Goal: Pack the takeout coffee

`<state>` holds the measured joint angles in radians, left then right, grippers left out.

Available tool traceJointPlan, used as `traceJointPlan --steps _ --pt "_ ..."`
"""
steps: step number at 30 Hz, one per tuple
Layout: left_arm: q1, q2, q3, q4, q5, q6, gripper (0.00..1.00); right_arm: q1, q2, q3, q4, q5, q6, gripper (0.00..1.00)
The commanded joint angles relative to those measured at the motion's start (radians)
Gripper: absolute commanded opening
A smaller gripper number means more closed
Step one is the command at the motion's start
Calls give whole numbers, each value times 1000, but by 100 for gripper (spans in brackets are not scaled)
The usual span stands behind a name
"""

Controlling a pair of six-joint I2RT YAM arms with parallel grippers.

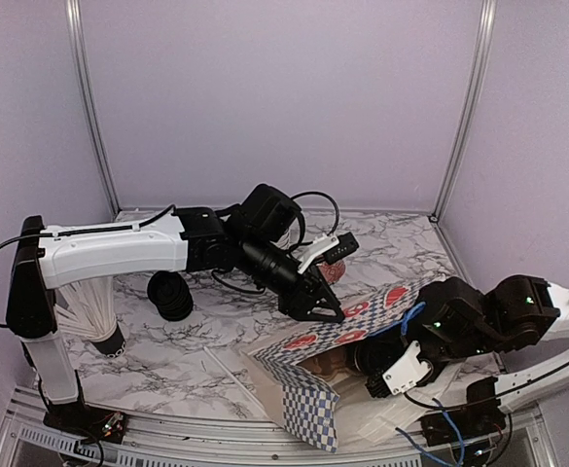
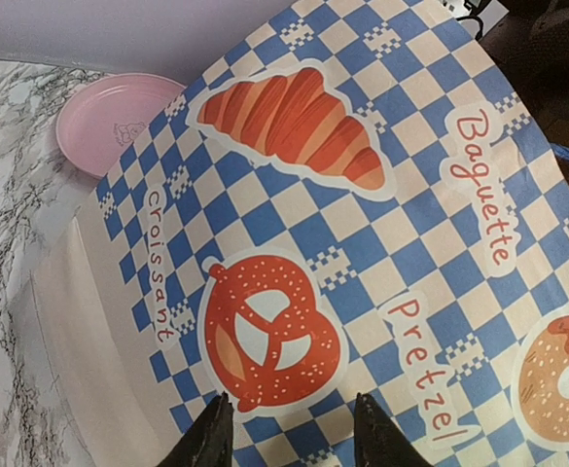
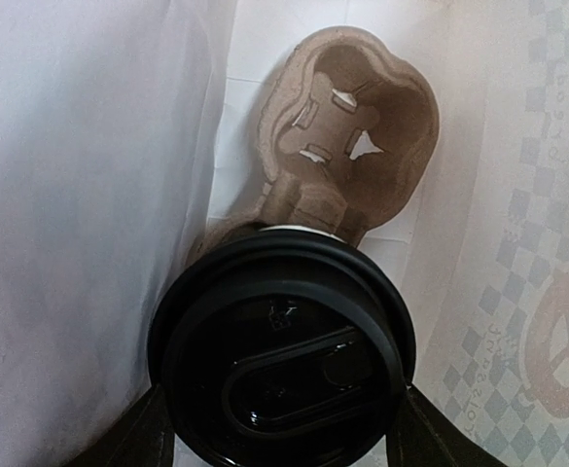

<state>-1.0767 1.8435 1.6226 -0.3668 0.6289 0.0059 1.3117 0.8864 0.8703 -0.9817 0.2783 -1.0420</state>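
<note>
The left arm [image 1: 119,248] has a long white shell, black joints and thin black cables, while the right arm [image 1: 503,316] is mostly black, with green lights [image 1: 528,300] and a blue cable [image 1: 411,316].

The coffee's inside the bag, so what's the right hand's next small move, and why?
Probably ease the right hand deeper, seating the takeout coffee in the cardboard carrier. The hand grips the lidded cup inside the bag, and the carrier lies right behind it, its visible pocket empty.

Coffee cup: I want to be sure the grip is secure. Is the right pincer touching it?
Touching. The right wrist view shows the right pincer with a finger against each side of the coffee cup, just below the lid rim, with no gap showing.
</note>
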Motion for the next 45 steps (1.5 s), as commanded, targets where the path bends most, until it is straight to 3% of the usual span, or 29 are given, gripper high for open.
traceJointPlan --steps 1,21,33,45 --pt "28 -22 -34 10 -42 22 44 4 36 27 32 -3 33 31" --pt "191 -221 -244 31 -135 23 48 -199 283 193 25 -170 59 27" --pt "258 -292 -332 90 -100 -13 48 -440 513 379 -83 -420 125 25" --pt "276 -339 -369 115 -102 -65 48 -608 672 441 -124 -543 150 24"
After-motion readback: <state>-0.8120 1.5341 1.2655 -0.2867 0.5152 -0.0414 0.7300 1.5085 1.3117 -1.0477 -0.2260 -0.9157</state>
